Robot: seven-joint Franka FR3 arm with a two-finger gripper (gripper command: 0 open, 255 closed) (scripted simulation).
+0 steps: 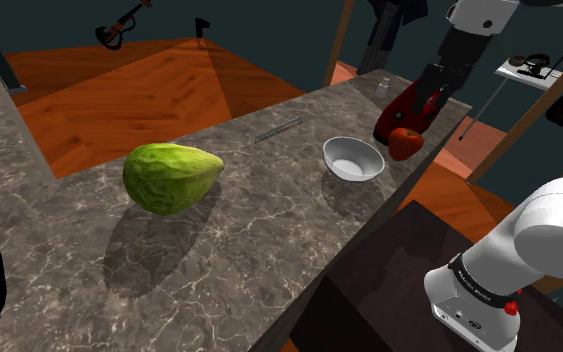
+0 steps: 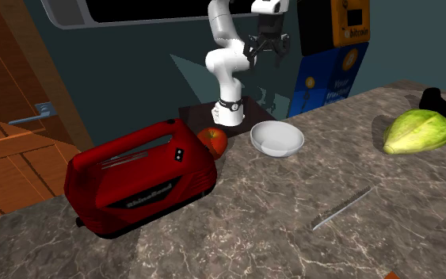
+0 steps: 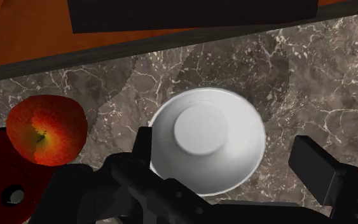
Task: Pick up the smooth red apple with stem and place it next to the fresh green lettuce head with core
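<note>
The gripper (image 3: 228, 159) is held high over the counter (image 1: 249, 250), its fingers (image 3: 315, 173) set apart with nothing clasped between them. Directly beneath it a white bowl (image 3: 208, 146) is seen, empty and upright. Just off to one side of the fingers, beside the bowl, the red apple (image 3: 46, 130) is found resting on the counter near its edge, not yet touched. A red power tool is pressed close against the apple's other side. Farther off, a thin serrated knife (image 2: 341, 208) is laid flat on the counter, and farthest from the gripper the green lettuce head (image 2: 417, 131) is set, well apart from the apple.

Nothing of the task is judged done: the approach, the grasp, the carry and the placing are all left. The apple is hemmed between power tool and bowl, so little room is allowed for the fingers, and the bowl would have to be passed over on the way to the lettuce.
</note>
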